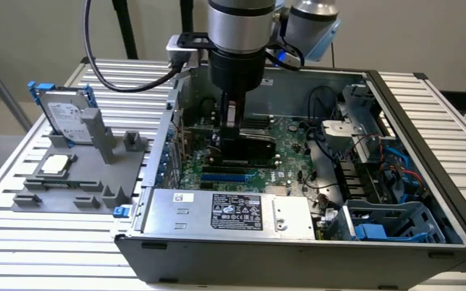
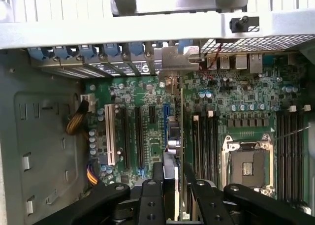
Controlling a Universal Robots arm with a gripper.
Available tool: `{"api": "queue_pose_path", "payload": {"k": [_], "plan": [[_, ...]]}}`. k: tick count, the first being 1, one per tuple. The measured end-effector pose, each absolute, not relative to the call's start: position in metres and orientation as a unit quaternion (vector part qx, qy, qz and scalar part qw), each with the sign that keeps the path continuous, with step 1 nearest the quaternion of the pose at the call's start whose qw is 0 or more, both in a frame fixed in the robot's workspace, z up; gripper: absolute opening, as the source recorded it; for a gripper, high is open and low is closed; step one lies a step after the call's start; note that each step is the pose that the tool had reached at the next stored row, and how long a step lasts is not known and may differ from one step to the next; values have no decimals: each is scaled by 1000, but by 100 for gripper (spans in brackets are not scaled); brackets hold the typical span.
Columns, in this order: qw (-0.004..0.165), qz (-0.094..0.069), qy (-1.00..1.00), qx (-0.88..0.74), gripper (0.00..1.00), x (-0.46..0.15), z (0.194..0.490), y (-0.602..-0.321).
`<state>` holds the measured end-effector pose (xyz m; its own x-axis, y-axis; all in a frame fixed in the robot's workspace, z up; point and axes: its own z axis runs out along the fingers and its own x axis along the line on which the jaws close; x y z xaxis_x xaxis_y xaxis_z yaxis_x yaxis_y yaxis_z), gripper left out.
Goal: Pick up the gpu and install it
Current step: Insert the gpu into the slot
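The gpu (image 2: 178,136) stands on edge above the green motherboard (image 2: 147,92), seen as a thin strip running between the expansion slots. Its silvery bracket (image 2: 180,57) sits against the rear slot openings of the case. My gripper (image 2: 173,185) is shut on the card's upper edge, one black finger (image 2: 158,178) on each side. In the exterior view the gripper (image 1: 231,130) reaches straight down into the open computer case (image 1: 427,151), and the gpu (image 1: 245,151) shows as a dark slab low over the board.
A grey fixture (image 1: 79,182) at the exterior view's left holds a silver hard drive with blue rails (image 1: 67,115) and a small square processor chip (image 1: 55,163). Inside the case are the power supply (image 1: 225,212), cables, a blue slot (image 1: 229,177) and the open processor socket (image 2: 246,166).
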<state>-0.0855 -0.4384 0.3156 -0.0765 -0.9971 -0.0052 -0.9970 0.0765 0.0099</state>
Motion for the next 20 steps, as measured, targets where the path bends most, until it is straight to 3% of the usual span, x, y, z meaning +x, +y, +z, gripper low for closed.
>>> {"api": "queue_pose_path", "payload": {"k": [20], "plan": [[0, -7, -730, 683, 0, -96, 279, -445]]}}
